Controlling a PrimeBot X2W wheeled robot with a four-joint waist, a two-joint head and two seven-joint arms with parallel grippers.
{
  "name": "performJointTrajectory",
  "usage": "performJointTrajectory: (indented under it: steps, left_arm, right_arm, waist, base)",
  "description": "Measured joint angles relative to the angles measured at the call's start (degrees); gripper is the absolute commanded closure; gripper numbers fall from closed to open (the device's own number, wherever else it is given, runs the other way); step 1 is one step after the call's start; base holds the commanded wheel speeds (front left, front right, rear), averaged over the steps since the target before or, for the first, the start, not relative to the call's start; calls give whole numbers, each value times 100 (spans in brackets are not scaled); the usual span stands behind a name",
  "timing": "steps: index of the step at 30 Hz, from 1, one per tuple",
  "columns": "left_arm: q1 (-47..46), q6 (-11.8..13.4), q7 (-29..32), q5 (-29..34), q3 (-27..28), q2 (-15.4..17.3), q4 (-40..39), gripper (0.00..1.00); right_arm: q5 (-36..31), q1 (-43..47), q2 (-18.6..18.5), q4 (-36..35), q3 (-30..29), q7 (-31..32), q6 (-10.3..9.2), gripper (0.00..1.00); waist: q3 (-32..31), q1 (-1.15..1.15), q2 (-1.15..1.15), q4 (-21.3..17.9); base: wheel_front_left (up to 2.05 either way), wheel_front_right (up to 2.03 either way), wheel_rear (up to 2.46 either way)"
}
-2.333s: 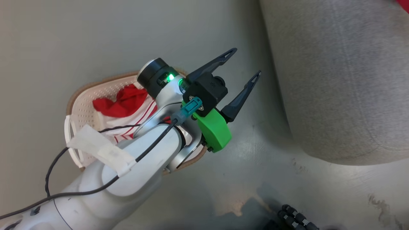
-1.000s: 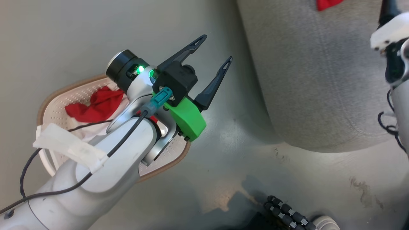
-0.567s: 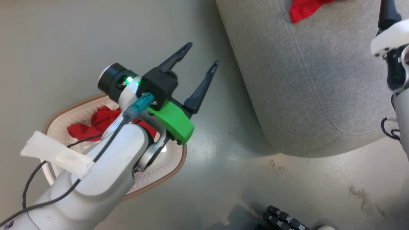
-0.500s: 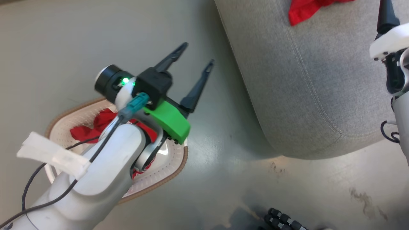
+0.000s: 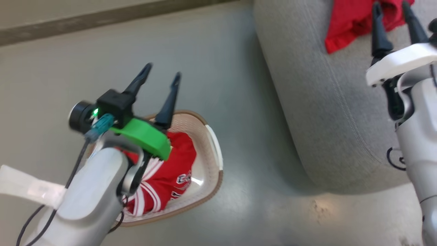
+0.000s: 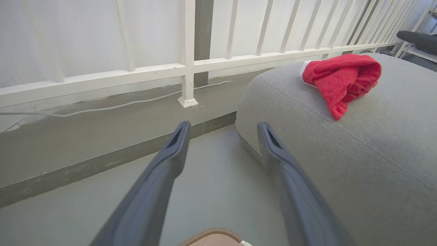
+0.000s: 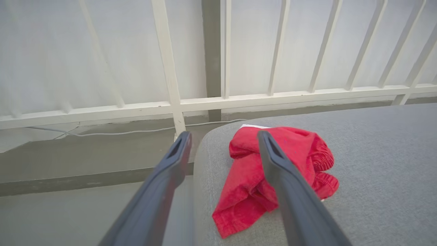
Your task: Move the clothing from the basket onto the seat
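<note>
Red jersey [image 5: 172, 171] still waits in the basket [image 5: 209, 135]; your view swung toward the seat [image 5: 307, 102]; left gripper [image 5: 163, 69], right gripper [image 5: 391, 5] wide, empty.

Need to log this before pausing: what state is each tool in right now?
Left tool: open, holding nothing.
Right tool: open, holding nothing.

Soft, even daylight, no hard shadows. In the head view the floor [image 5: 239, 102] shows a pale glare patch at 4 o'clock, dim along the seat [image 5: 307, 102]; the left arm [image 5: 92, 184] is motion-blurred. In the wrist views the railing [image 6: 239, 59] splays at the edges and the near fingers [image 6: 150, 201] are out of focus.
</note>
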Motion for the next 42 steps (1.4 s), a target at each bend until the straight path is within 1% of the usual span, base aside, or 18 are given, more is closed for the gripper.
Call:
performJointTrajectory:
  steps: [6,10,11,17,24,35,37,39,42]
  left_arm:
    - [452,58,-71,-71,293,87,202,0]
    - [756,71,-99,-220,488,110,269,0]
    - [756,71,-99,-220,488,110,269,0]
    - [1194,126,-143,-290,879,127,359,0]
    - [1697,129,-147,-308,1274,138,388,0]
    - [2482,153,-147,-158,2009,144,285,0]
    - [2638,153,-147,-136,2107,134,198,0]
    - [2860,153,-147,-85,2225,108,105,0]
    - [3078,153,-148,89,2365,98,-41,0]
  right_arm:
    - [-122,342,197,-225,181,0,-1,0]
    - [-149,589,312,-363,196,0,-21,0]
    - [-149,589,312,-363,196,0,-21,0]
    - [-155,1061,475,-550,196,0,-196,0]
    - [-159,1613,646,-750,258,0,-305,0]
    - [-313,2396,693,-1114,460,0,-376,0]
    - [-312,2567,715,-1152,449,0,-416,0]
    - [-309,2800,724,-1258,426,0,-506,0]
    - [-290,2957,737,-1406,383,0,-580,0]
  waist:
    - [-381,0,0,301]
    - [-631,0,0,503]
    - [-631,0,0,503]
    - [-1004,0,0,780]
    - [-1425,0,0,1029]
    - [-2014,0,0,1217]
    - [-2102,0,0,1228]
    - [-2220,0,0,1236]
    - [-2296,0,0,1231]
  base:
    - [0,0,0]
    - [0,0,0]
    - [0,0,0]
    - [0,0,0]
    - [0,0,0]
    - [0,0,0]
    - [0,0,0]
    - [0,0,0]
    - [0,0,0]
